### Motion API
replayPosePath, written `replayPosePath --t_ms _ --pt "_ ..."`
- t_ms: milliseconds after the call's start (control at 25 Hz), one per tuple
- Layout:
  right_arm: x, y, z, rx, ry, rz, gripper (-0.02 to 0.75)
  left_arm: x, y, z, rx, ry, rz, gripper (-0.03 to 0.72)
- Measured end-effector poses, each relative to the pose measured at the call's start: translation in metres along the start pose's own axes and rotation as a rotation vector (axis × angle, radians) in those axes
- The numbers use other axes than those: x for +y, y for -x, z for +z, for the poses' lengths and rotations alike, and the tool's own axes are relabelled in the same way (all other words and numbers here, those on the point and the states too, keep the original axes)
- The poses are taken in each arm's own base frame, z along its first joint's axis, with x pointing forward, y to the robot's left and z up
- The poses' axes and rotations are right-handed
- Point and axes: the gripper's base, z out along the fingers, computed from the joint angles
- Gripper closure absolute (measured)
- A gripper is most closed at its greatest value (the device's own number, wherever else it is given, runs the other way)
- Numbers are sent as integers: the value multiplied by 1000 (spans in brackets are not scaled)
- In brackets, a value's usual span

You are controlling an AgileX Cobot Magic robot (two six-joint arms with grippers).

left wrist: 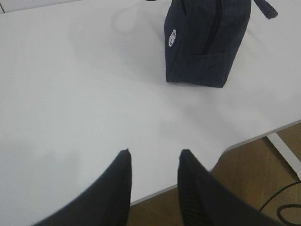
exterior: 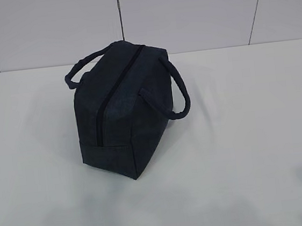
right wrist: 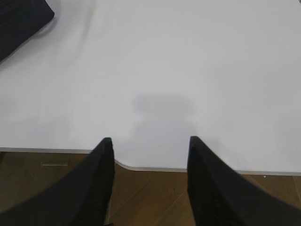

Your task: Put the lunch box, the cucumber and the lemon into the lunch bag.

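Note:
The dark navy lunch bag stands on the white table with its top zipper shut and its two loop handles hanging to either side. It also shows at the top of the left wrist view, with its white round logo, and as a dark corner in the right wrist view. The lunch box, the cucumber and the lemon are out of view. My left gripper is open and empty above the table's front edge, well short of the bag. My right gripper is open and empty above the front edge.
The white table reaches back to a white tiled wall. Its front edge has a notch, with brown floor below. A white table leg and a black cable show at the left wrist view's lower right.

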Motion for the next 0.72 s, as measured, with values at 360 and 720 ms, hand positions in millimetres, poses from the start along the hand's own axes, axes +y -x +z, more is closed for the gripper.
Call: replayPosePath --t_ms 360,720 --pt "0 0 0 -4 3 -2 358 -1 0 1 -6 105 -56 450" --pt "0 0 0 -4 3 -2 358 -1 1 2 -12 213 -114 451"
